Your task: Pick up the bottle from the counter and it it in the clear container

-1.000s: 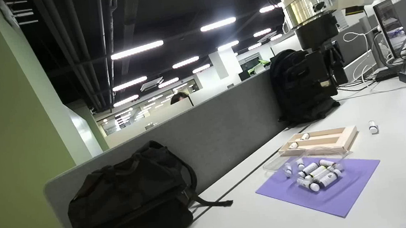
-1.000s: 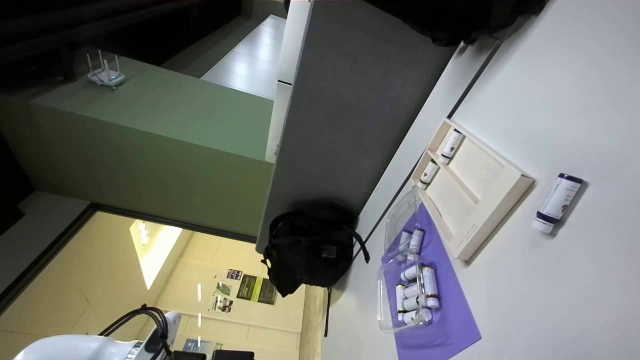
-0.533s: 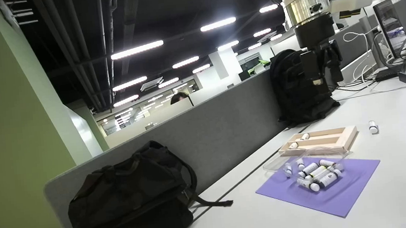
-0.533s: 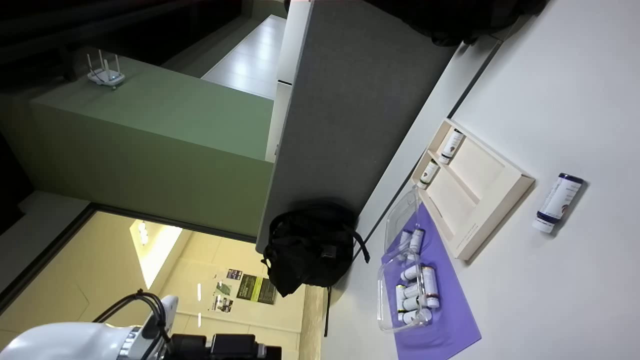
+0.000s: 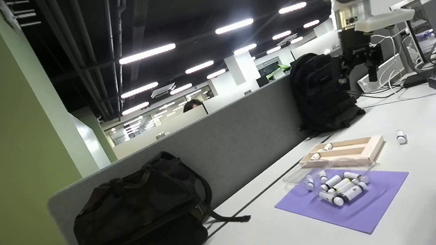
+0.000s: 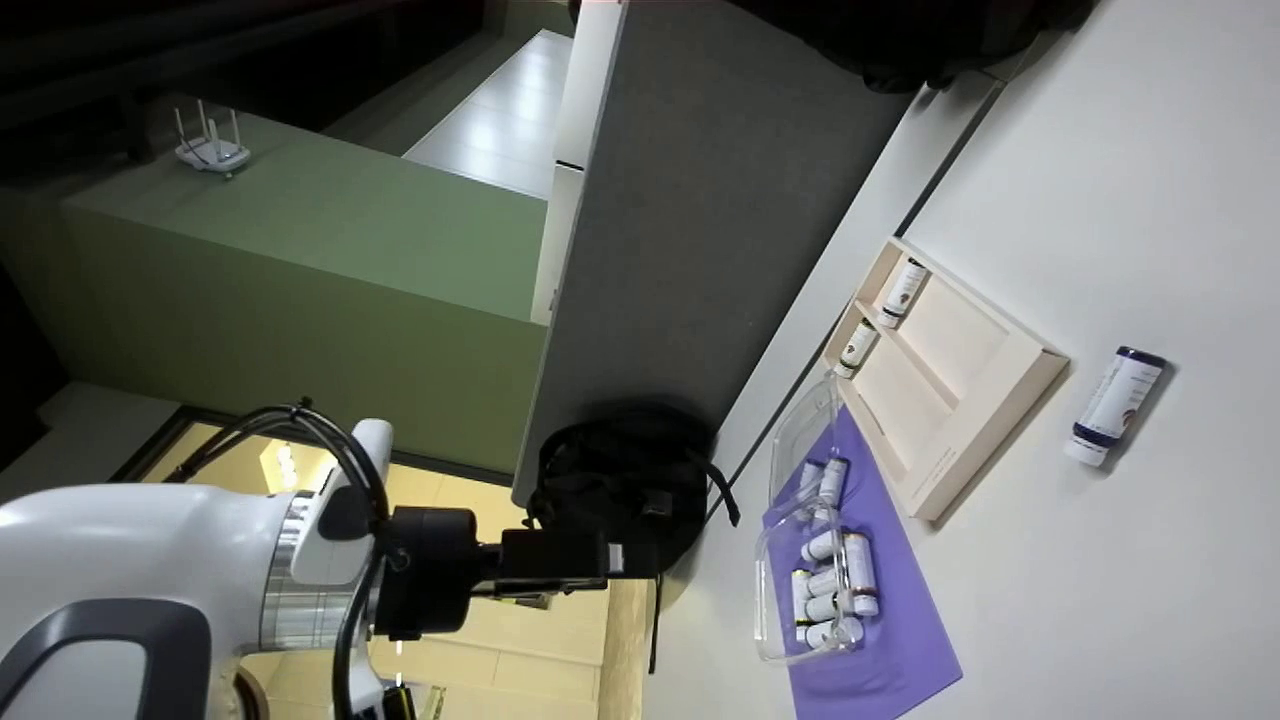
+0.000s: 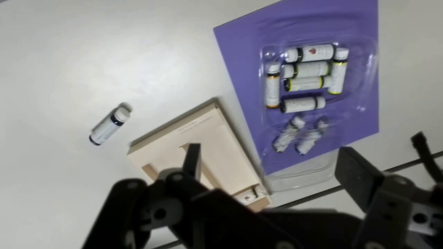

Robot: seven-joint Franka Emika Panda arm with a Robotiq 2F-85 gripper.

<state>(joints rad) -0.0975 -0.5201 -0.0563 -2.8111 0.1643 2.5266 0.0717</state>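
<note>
Purple mat (image 7: pixel 238 52) on the pale tabletop (image 7: pixel 59 193), and upon it a clear container (image 7: pixel 363 77), unfolded into two plastic halves. Holds several white-labelled bottles (image 7: pixel 315 69) on their sides in one half. Two more within the outline of the flatter half; cannot tell whether in it or under it. Reaches past the mat's edge on that flatter side. Off by itself on the tabletop, a lone bottle (image 7: pixel 106 129), lying on its side, white-capped, dark at the base and just below the cap, well apart from mat and container. Near it, not touching, a wooden tray (image 7: pixel 226 148), one end just beside the mat; in an exterior view, carrying two similar bottles (image 6: pixel 903 290), one in each long compartment. Spread wide, the end effector (image 7: pixel 271 166), fingers (image 7: pixel 358 173) far apart, gripping nothing. In both exterior views, hangs high in the air at the end of the white arm (image 6: pixel 150 540), aimed toward the tabletop, well apart from the bottle. Seen in an exterior view against a black backpack (image 5: pixel 317 102), upright at the grey partition (image 5: pixel 242 132). Farther along, a second backpack (image 5: pixel 142 208), also black, slumped beside the same partition, with a strap (image 5: pixel 228 218) trailing onto the tabletop. At the far end in that view, a monitor (image 5: pixel 426 41).
</note>
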